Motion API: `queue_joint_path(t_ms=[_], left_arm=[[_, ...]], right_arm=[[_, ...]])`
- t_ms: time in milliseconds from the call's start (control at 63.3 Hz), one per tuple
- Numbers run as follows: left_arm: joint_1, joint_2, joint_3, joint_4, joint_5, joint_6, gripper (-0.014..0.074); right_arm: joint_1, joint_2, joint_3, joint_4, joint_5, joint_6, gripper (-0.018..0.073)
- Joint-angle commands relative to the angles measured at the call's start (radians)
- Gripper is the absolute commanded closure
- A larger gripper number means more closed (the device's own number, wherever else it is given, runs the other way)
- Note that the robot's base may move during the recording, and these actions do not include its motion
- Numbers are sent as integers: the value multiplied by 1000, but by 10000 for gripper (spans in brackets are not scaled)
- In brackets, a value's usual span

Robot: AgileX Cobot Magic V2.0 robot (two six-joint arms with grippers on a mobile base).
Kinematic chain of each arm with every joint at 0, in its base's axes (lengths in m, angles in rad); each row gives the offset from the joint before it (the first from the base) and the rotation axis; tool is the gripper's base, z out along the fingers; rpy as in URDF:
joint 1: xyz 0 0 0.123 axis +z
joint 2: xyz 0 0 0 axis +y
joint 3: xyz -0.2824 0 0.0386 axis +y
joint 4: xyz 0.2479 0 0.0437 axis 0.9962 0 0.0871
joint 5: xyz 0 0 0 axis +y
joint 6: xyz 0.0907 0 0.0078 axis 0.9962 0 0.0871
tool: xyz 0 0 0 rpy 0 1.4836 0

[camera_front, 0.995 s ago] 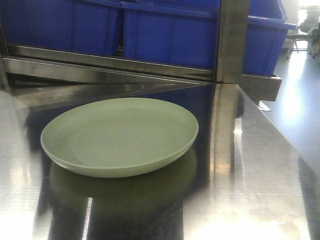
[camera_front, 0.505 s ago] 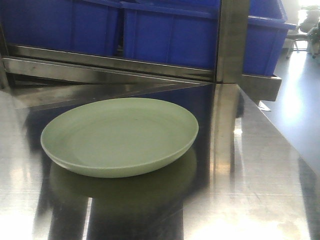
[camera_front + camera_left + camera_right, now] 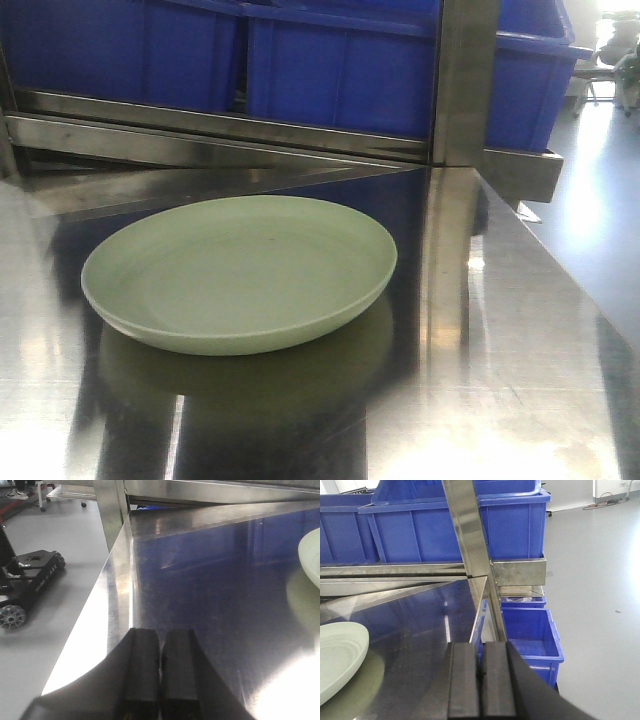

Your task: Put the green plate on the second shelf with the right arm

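Note:
The green plate (image 3: 240,272) lies flat on the steel shelf surface (image 3: 500,350), left of centre in the front view. Its rim shows at the right edge of the left wrist view (image 3: 310,557) and at the lower left of the right wrist view (image 3: 337,655). My left gripper (image 3: 160,642) is shut and empty, hovering near the surface's left edge, well left of the plate. With its pads pressed together and nothing held, my right gripper (image 3: 481,652) is shut over the surface's right edge, right of the plate. Neither gripper appears in the front view.
Blue bins (image 3: 340,70) fill the level behind the plate, above a steel rail (image 3: 230,135). A steel upright post (image 3: 462,80) stands at the right rear. More blue bins (image 3: 532,632) sit lower right, off the edge. A black wheeled device (image 3: 27,582) lies on the floor left.

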Motion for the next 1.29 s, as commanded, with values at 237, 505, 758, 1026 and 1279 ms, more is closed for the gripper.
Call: queue_joint_path(t_ms=[237,505,758,1026,1279], left_arm=[[-4,-24,42,1,-61,-5,472],[-4,-24,42,1,-61,-5,472],[-4,-24,42,1,-61,-5,472],[-4,-24,42,1,-61,-5,472],[-4,-24,42,1,-61,-5,472]], right_arm=[[-4,-17,-7,-3,-83,-5,505],[-4,-17,-7,-3,-82,-5,505],[-4,-17,-7,-3,-60,-5,505],[-4,-17,-7,-1,-62,-3,505],[-3,12,-16,43,-77,-3,505]])
